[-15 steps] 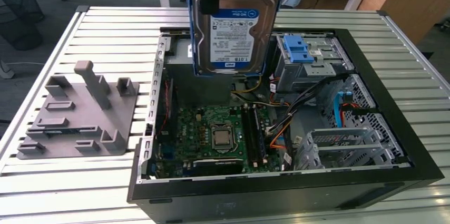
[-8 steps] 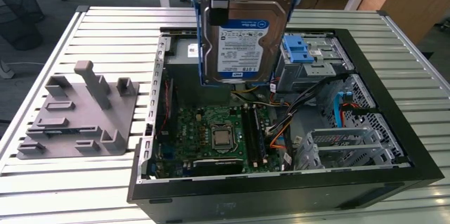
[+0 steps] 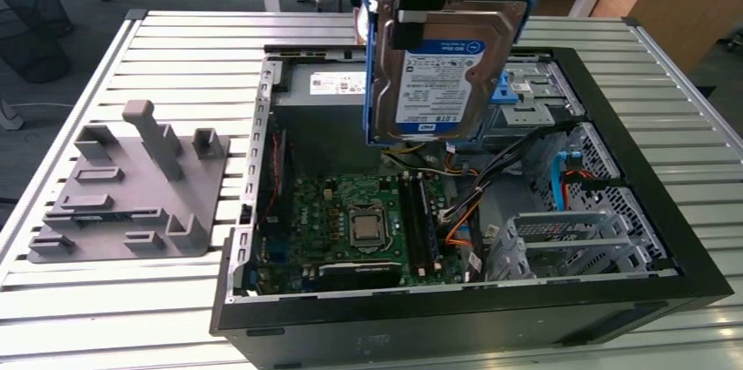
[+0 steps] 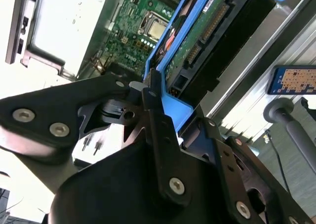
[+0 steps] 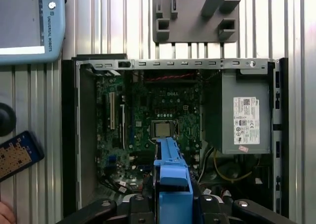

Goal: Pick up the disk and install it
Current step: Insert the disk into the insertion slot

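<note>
Over PC case (image 3: 465,313): disk (image 3: 447,83) in hand (image 3: 420,15)

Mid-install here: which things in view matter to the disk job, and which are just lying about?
In the job: the disk, clamped in the gripper; the open computer case.
Lying about: grey fixture block, phone, teach pendant.

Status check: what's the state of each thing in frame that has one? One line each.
disk: held on edge in the air above the case, not seated in a bay.
gripper: shut on the disk's blue carrier.
computer case: lying flat, side panel off, interior exposed.
processor: in its socket, no cooler over it.
power supply: mounted inside the case.
</note>
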Tool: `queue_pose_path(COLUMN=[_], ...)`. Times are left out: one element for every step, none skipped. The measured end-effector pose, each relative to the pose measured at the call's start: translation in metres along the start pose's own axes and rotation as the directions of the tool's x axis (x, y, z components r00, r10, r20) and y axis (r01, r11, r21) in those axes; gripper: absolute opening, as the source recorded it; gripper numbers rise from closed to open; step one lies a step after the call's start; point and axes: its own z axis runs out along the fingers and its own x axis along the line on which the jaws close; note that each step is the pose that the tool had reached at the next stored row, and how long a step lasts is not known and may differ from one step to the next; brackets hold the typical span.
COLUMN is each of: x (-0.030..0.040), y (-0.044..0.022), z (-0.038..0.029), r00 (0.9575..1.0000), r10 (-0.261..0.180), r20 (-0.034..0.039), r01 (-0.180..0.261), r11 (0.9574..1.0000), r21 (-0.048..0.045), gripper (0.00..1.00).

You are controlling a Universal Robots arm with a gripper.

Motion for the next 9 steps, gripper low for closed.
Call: queue_pose_path(x=[0.0, 0.0003, 0.0007, 0.0016, 0.0033, 0.0054, 0.0076, 0.0096, 0.0117], y=[-0.0019, -0.0022, -0.0022, -0.0024, -0.0024, -0.0025, -0.0026, -0.0027, -0.0027], z=[0.0008, 0.0015, 0.0019, 0.0021, 0.0025, 0.0028, 0.0031, 0.0031, 0.0034], r00=[1.0, 1.0, 1.0, 1.0, 1.0, 1.0, 1.0, 1.0, 1.0], r10=[0.0, 0.0, 0.0, 0.0, 0.0, 0.0, 0.0, 0.0, 0.0], r20=[0.0, 0.0001, 0.0, -0.0003, -0.0001, -0.0001, 0.0, -0.0003, -0.0001], r01=[0.0, 0.0, 0.0, 0.0, 0.0, 0.0, 0.0, 0.0, 0.0], r11=[1.0, 1.0, 1.0, 1.0, 1.0, 1.0, 1.0, 1.0, 1.0], r21=[0.0002, 0.0011, 0.0017, 0.0018, 0.0019, 0.0021, 0.0021, 0.002, 0.0021], gripper=[0.36, 0.36, 0.36, 0.36, 0.36, 0.36, 0.36, 0.36, 0.36])
